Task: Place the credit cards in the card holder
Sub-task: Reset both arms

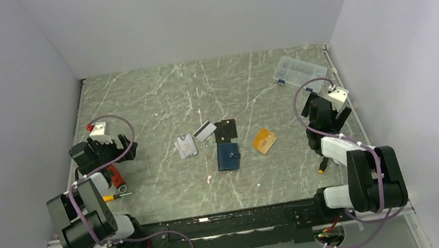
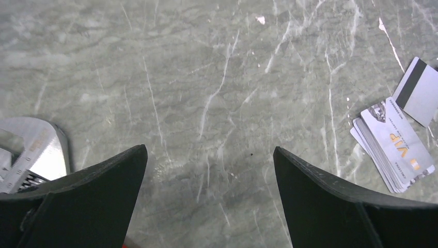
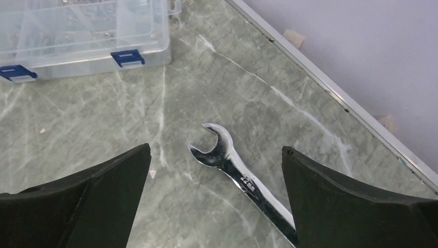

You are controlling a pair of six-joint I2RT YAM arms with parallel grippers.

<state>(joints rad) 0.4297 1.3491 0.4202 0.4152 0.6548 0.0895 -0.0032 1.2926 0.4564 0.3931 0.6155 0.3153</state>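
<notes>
1. navy-blue card holder (image 1: pixel 228 156) is laid at the centre of the desk (image 1: pixel 155 100).
2. silver cards (image 1: pixel 186 146), striped card (image 1: pixel 205 130) and orange card (image 1: pixel 264 140) are laid near it, untouched.
3. left tool (image 2: pixel 209 155) is spread wide over the desk.
4. right tool (image 3: pixel 216 150) is spread wide over a wrench (image 3: pixel 243 175).

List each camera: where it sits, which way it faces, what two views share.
Top external: above and behind the arm bases, looking down at the table; left arm and right arm show.
Left wrist: on the left arm, looking down at marble; open left gripper, silver cards at right.
Right wrist: on the right arm, looking down near the table edge; open right gripper, wrench, clear box.
Shared: top and left wrist show the silver cards; top and right wrist, the clear box.
</notes>
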